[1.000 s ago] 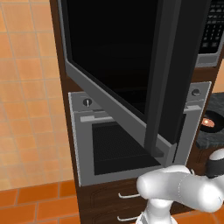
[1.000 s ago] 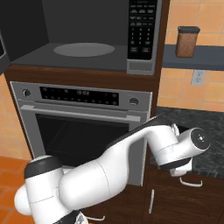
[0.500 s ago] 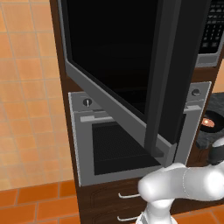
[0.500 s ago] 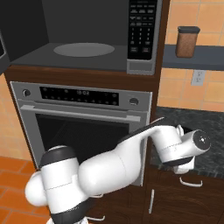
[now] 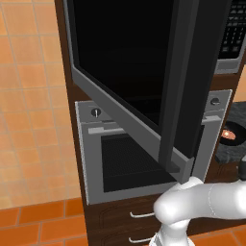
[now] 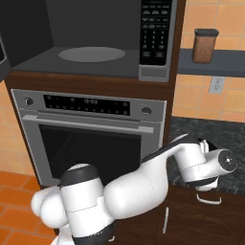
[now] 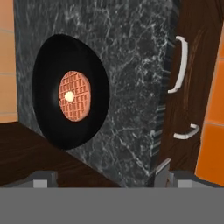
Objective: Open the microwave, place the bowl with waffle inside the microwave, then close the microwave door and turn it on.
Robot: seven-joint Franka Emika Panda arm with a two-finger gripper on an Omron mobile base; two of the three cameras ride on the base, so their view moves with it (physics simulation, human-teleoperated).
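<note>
Above the oven, the microwave stood with its door swung wide open, the black glass panel reaching out toward the left base camera and hiding much of the cabinet front behind it. Its cavity lay exposed in the right base view, with a pale round turntable on the floor and the keypad at the right side. On the dark marble counter to the right of the oven sat the black bowl, a round waffle in its middle with a small pale dab at the centre; the same bowl showed at the right edge of the left base view. The gripper hung over that counter with its jaws spread wide and nothing between them, its fingertips apart from the bowl, which lay ahead of the hand. Beside the counter edge, the wooden cabinet front carried two white handles. Up on a shelf to the right of the microwave stood a brown jar with a dark lid, and a wall outlet showed below it on the orange tiles.
</note>
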